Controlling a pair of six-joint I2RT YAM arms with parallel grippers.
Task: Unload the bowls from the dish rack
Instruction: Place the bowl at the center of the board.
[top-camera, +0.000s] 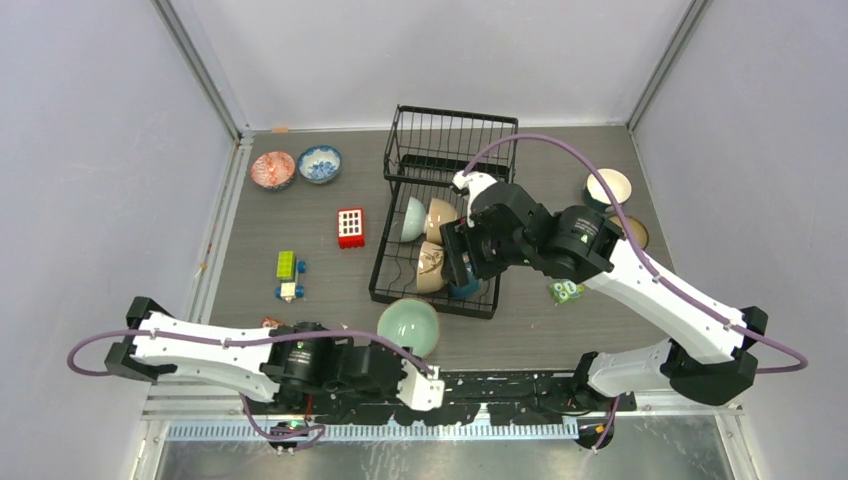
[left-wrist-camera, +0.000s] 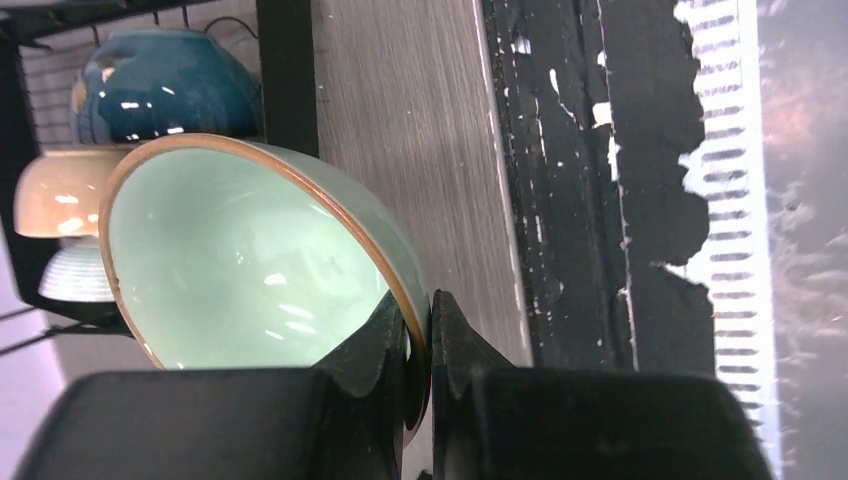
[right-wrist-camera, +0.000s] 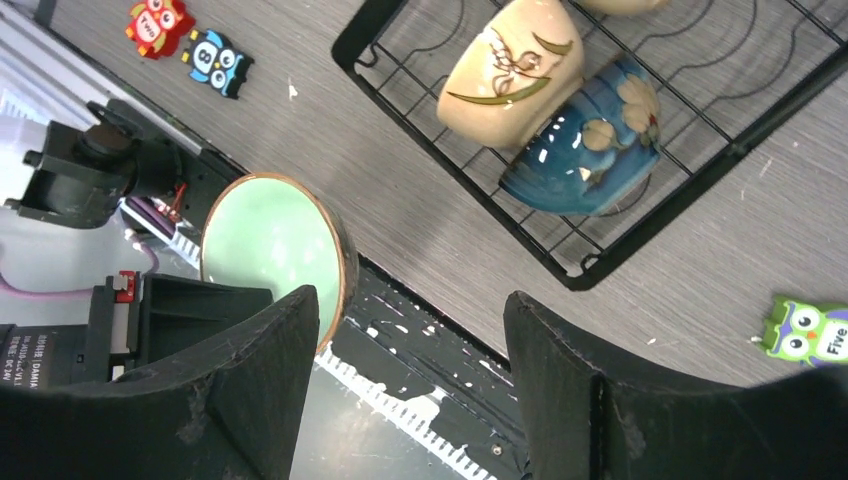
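Note:
My left gripper (left-wrist-camera: 425, 325) is shut on the rim of a pale green bowl (left-wrist-camera: 250, 260), one finger inside and one outside. From above, that bowl (top-camera: 409, 326) sits just in front of the black wire dish rack (top-camera: 380, 262), with the left gripper (top-camera: 431, 362) at its near edge. In the rack lie a pale bowl (top-camera: 412, 218), a tan one (top-camera: 440, 220), a cream one (right-wrist-camera: 510, 65) and a dark blue one (right-wrist-camera: 585, 140). My right gripper (top-camera: 460, 262) hovers open over the rack's near end, with nothing between its fingers (right-wrist-camera: 270, 370).
A red patterned bowl (top-camera: 273, 169) and a blue-and-white bowl (top-camera: 320, 163) stand at the far left. A cream-lined bowl (top-camera: 609, 187) and a brown one (top-camera: 635, 232) stand at the right. Toy blocks (top-camera: 350, 227), (top-camera: 287, 264) lie left of the rack and a green owl (top-camera: 566, 291) right of it.

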